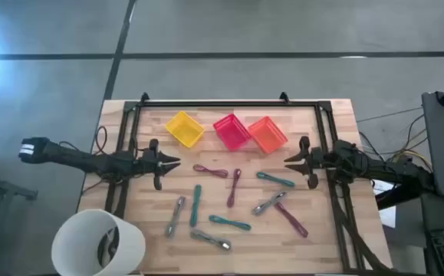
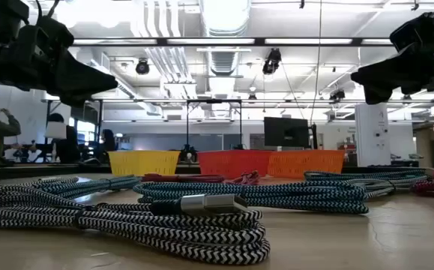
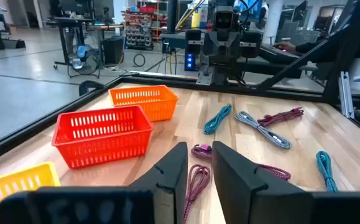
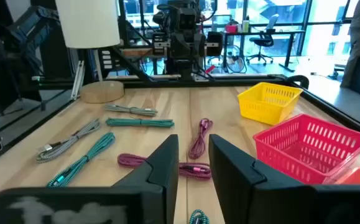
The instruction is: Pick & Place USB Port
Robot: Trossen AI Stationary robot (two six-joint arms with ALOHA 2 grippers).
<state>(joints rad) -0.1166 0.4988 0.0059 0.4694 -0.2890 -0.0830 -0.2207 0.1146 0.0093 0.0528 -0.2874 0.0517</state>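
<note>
Several coiled USB cables, maroon (image 1: 211, 170), teal (image 1: 196, 204) and grey braided (image 1: 269, 203), lie flat on the wooden table (image 1: 321, 230), spread over its middle and near part. My left gripper (image 1: 174, 162) hovers above the table's left side, pointing right, open, with nothing between its fingers (image 3: 199, 146). My right gripper (image 1: 289, 162) hovers over the right side, pointing left, open and empty (image 4: 193, 138). The low view shows both grippers (image 2: 89, 79) (image 2: 366, 75) well above the cables.
Three baskets stand in a row near the far edge: yellow (image 1: 184, 128), pink-red (image 1: 231, 131), orange (image 1: 267, 134). A black frame (image 1: 229, 103) runs around the table. A white cylinder (image 1: 99, 244) stands at the near left corner.
</note>
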